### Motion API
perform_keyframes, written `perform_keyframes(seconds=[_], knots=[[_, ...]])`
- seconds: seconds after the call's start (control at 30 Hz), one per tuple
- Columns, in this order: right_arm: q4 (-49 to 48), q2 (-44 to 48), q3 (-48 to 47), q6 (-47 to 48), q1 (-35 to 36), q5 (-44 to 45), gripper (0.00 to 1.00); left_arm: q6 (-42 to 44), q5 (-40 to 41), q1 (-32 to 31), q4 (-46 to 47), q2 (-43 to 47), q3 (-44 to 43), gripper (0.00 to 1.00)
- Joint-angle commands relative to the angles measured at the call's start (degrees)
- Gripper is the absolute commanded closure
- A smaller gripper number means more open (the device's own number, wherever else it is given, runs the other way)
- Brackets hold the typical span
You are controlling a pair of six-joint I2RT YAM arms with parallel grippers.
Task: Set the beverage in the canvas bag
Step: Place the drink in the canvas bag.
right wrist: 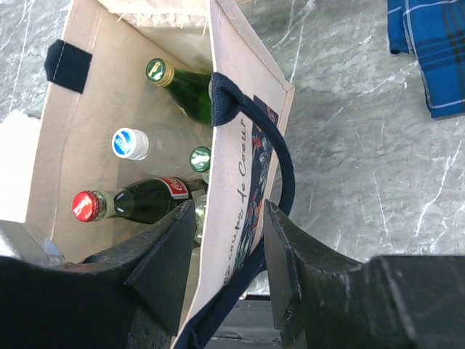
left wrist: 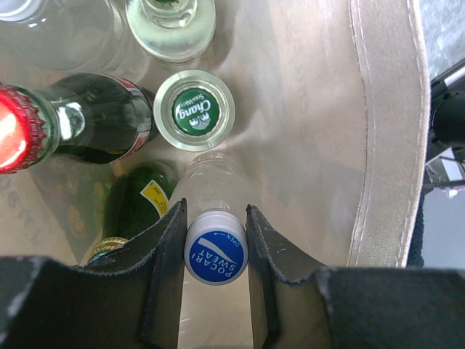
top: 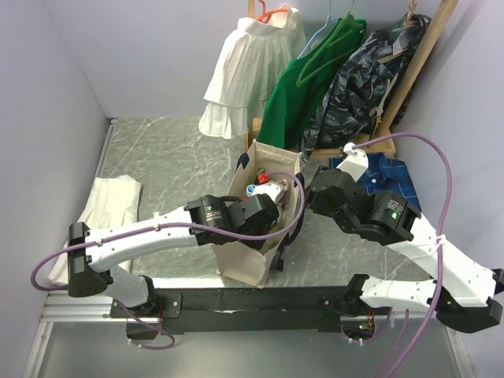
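The canvas bag (top: 244,256) stands upright between my arms, cream with navy handles. In the left wrist view my left gripper (left wrist: 215,214) is down inside the bag (left wrist: 385,145), shut on the neck of the beverage (left wrist: 216,247), a clear bottle with a blue-and-white Pocari Sweat cap. Both pads touch that cap. Another bottle's blue-and-white cap (right wrist: 131,143) shows in the right wrist view. My right gripper (right wrist: 229,211) is open astride the bag's near wall (right wrist: 80,123) and handle, one finger inside and one outside.
Inside the bag are also a red-capped cola bottle (left wrist: 87,120), a green Chang cap (left wrist: 195,110), a green bottle (right wrist: 182,83) and a clear bottle (left wrist: 171,22). White folded cloth (top: 106,209) lies left, a blue plaid shirt (top: 390,177) right, hanging clothes (top: 303,87) behind.
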State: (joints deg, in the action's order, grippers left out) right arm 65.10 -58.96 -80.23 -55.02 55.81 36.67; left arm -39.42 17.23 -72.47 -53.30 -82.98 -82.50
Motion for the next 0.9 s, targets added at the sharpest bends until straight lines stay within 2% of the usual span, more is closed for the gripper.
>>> perform_keyframes(seconds=[0.0,0.57,0.63,0.7,0.87], knots=[[-1.9,-0.2,-0.1,0.4,-0.6,0.5,0.5,1.9,-4.0,0.0,-0.3,1.1,-1.7,0.98],[-2.9,-1.2,0.2,1.2,-1.6,-0.4,0.5,5.1,-4.8,0.0,-4.6,-0.6,-1.3,0.87],[-2.9,-1.1,0.3,1.2,-1.7,-0.4,0.5,5.0,-4.6,0.0,-4.8,-0.4,-1.3,0.82],[-3.0,-0.9,0.6,1.1,-1.8,-0.5,0.5,5.1,-4.0,0.0,-5.1,-0.2,-1.4,0.69],[-3.3,-0.8,0.9,1.2,-2.0,-0.7,0.5,4.7,-3.0,0.0,-5.2,0.4,-1.6,0.55]])
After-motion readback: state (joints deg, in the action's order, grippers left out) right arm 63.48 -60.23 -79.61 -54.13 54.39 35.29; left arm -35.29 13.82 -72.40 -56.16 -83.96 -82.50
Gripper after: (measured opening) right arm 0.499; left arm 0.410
